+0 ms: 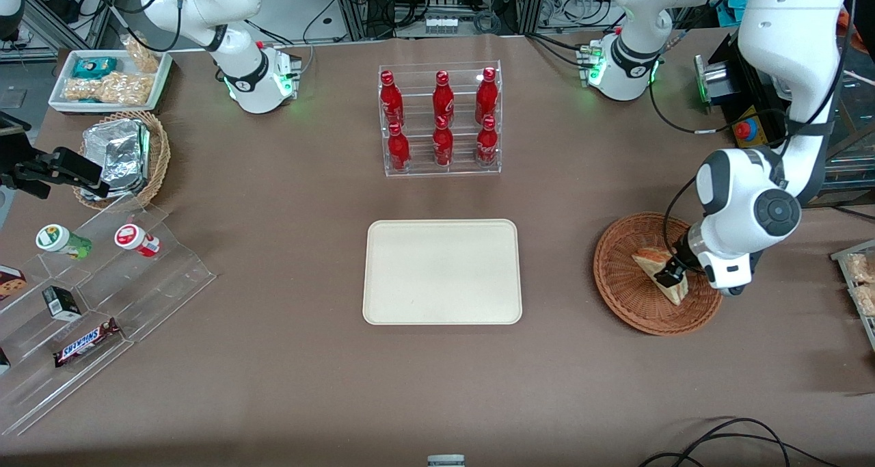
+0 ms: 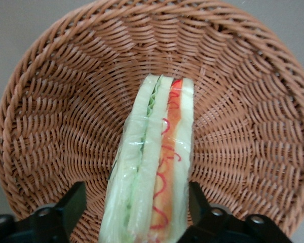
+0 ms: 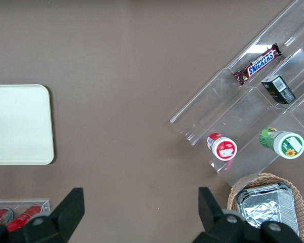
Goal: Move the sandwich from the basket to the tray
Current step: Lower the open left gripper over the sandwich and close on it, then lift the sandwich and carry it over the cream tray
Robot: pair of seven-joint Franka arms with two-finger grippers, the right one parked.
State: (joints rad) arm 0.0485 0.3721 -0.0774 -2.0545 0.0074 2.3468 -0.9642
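- down in the basket (image 1: pixel 625 282), toward the working arm's end of the table, the left gripper (image 1: pixel 671 270) sits low over the sandwich (image 1: pixel 653 260); the wedge lies inside the woven bowl, on the part nearer the arm's wrist
- seen from the left wrist view, the sandwich (image 2: pixel 154 167) stands on edge between the two black fingers (image 2: pixel 66 207); pale bread, green leaf and a red-orange layer show under clear wrap; the reddish-brown wicker of the basket (image 2: pixel 55 111) rings it all round
- each finger lies just beside a face of the wedge, one on either side; whether the pads press the wrap or merely flank it cannot be told, so the claw's state is left undecided
- the sandwich looks to rest on the basket floor in the front view, its pointed end aimed at the front camera
- the tray (image 1: pixel 441 272) lies flat at mid-table, cream and bare, well apart from the basket; the same tray (image 3: pixel 19 124) shows in the right wrist view
- farther from the front camera than the tray stands a clear rack of red bottles (image 1: pixel 441 119)
- toward the parked arm's end are a tan basket of foil packets (image 1: pixel 123 156), a white tray of snacks (image 1: pixel 109 81) and a clear stepped stand (image 1: pixel 102 296) with a snickers bar (image 1: pixel 85 342) and two small tubs (image 1: pixel 137 240)
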